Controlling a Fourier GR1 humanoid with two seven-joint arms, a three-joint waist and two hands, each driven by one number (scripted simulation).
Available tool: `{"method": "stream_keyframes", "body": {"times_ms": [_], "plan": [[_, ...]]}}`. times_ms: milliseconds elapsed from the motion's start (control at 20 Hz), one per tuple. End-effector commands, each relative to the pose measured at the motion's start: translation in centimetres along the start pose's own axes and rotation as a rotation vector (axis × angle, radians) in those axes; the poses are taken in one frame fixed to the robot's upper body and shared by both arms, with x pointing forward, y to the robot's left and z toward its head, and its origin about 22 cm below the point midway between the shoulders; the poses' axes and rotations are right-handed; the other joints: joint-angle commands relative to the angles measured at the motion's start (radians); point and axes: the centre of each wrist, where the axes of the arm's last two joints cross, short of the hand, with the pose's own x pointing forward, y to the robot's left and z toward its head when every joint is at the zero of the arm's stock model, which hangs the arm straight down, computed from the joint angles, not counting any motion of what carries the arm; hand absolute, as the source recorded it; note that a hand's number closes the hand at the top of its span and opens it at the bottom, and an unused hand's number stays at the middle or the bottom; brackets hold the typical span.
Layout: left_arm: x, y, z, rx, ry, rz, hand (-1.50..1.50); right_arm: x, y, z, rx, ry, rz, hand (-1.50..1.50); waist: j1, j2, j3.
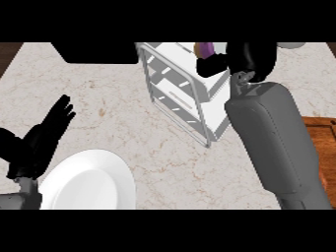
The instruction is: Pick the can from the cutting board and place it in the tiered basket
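The right hand [237,63] is stretched far forward over the top of the tiered basket [178,93], and its black fingers are curled around the can [205,49]. Only a small purple and pale part of the can shows, just left of the hand, near the far edge of the view. The cutting board [334,147] lies behind and to the right of this hand, beside the forearm, and the part of it in view carries no can. So I judge that the pick is done and the carry is nearly done; what is left is to lower the can into a tier and let it go.

The basket's white wire walls stand directly under and to the left of the right hand, so the way down is narrow. I would expect the can to need a path between the rims, without touching them. A dark object [94,51] sits further left of the basket. Nearer to the robot from the basket, the counter [170,162] gives free room for pulling the arm back.

The left hand [32,142] rests at the lower left, fingers spread and pointing up, holding nothing. A white plate [90,182] lies just to its right.
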Motion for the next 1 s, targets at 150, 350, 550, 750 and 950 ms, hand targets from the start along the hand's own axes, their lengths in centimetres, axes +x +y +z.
{"method": "stream_keyframes", "body": {"times_ms": [150, 350, 550, 750, 950], "plan": [[-1.3, 0.1, -0.8, -0.004, 0.007, 0.01, 0.0, 0.1, 3.9, -1.0, -0.178, -0.002, -0.097, 1.5, 0.005, 0.017, -0.001], [0.4, -0.6, -0.1, 0.008, -0.004, -0.005, 0.0, -0.7, 3.8, -4.2, -0.133, -0.008, -0.083, -1.5, 0.004, 0.014, 0.0], [-0.4, 0.1, 0.6, -0.013, 0.011, 0.011, 0.0, 0.4, 6.0, -3.7, -0.121, -0.026, -0.061, -1.5, 0.005, 0.013, 0.0], [-0.7, -0.9, -0.5, 0.007, -0.009, 0.005, 0.0, 1.8, 5.2, -3.9, -0.159, -0.027, -0.152, -1.5, 0.001, 0.013, -0.001], [0.0, -0.8, -0.5, -0.001, 0.0, -0.008, 0.0, 0.4, 4.1, -4.4, -0.185, 0.038, -0.341, -1.5, -0.004, 0.012, 0.0]]}}
